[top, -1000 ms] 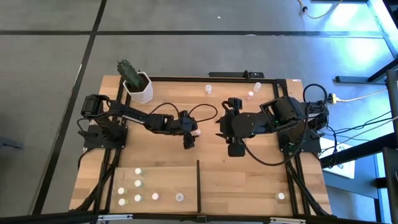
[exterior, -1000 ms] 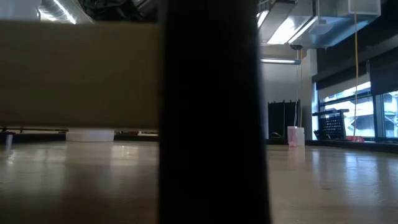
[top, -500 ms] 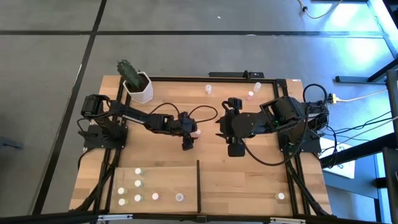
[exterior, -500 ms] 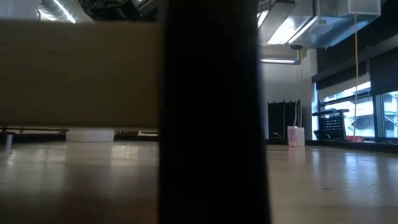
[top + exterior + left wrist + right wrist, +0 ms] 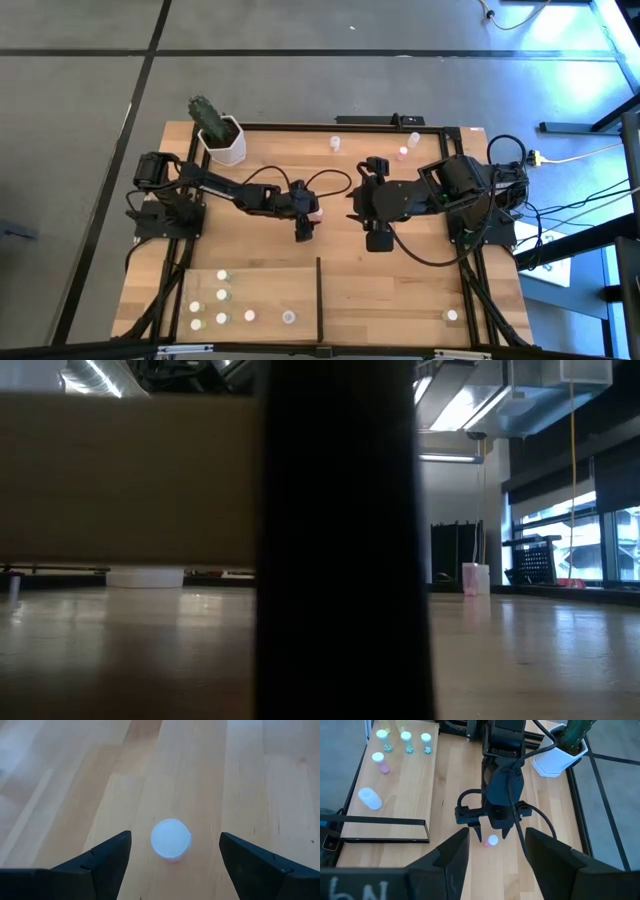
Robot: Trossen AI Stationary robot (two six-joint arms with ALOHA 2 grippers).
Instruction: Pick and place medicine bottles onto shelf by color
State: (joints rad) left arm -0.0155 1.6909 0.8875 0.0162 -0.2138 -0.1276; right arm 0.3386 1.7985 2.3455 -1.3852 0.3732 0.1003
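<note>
The medicine bottles were split across the desk: about seven stood on the shelf, the pale panel at the desk's 7 o'clock corner, closed on its 3 o'clock side by a thin black divider. In the right wrist view that group showed as three green-tinted bottles in a row, a pink one beside them, and a plain white one apart from the rest and nearer the divider. Off the shelf, a single bottle sat toward 5 o'clock, and three more lay near the 12 o'clock edge. A white hexagonal pot holding a cactus stood at 11 o'clock.

The left tool was low over the desk's centre, its fingers spread wide and holding nothing, with a white-capped, pink-tinted bottle standing upright between them, touching neither.

The right tool hung just toward 3 o'clock of centre, fingers partly apart and empty, well clear of that bottle.
</note>
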